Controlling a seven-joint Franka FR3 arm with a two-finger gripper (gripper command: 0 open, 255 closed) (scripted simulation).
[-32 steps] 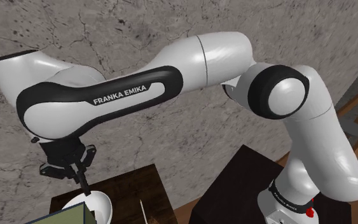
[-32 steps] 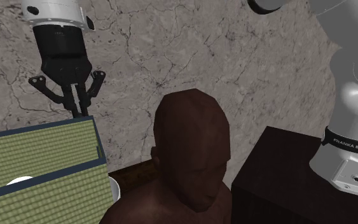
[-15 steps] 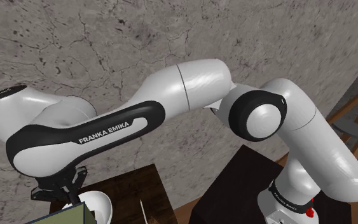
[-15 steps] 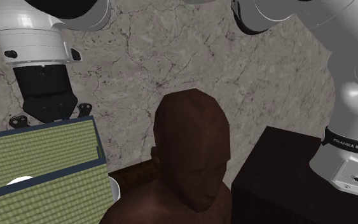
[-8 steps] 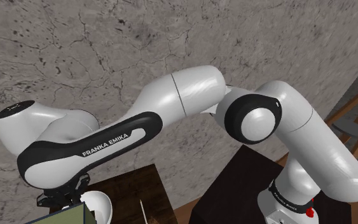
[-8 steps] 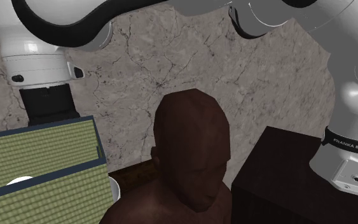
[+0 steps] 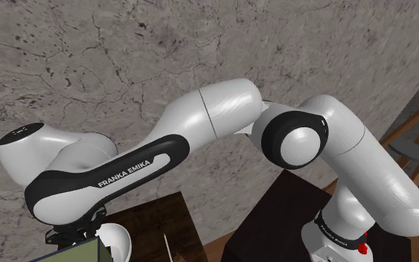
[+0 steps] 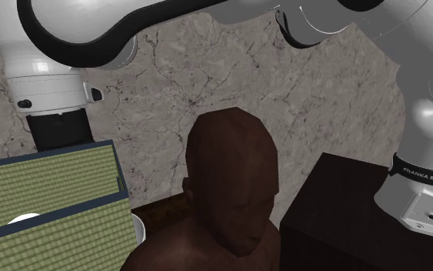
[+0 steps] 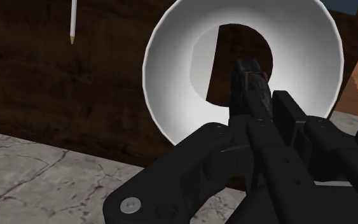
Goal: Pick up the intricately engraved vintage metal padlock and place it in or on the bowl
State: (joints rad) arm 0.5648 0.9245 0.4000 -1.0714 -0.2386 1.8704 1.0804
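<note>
Padlock (image 9: 246,77) over bowl (image 9: 171,70), green box (image 8: 45,192) alongside

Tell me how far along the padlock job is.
Done: the padlock is picked up, clasped in the gripper. In hand: the gripper holds it close over the white bowl, as the wrist view shows. Left: opening the gripper so the padlock lands in the bowl, then backing away.
</note>
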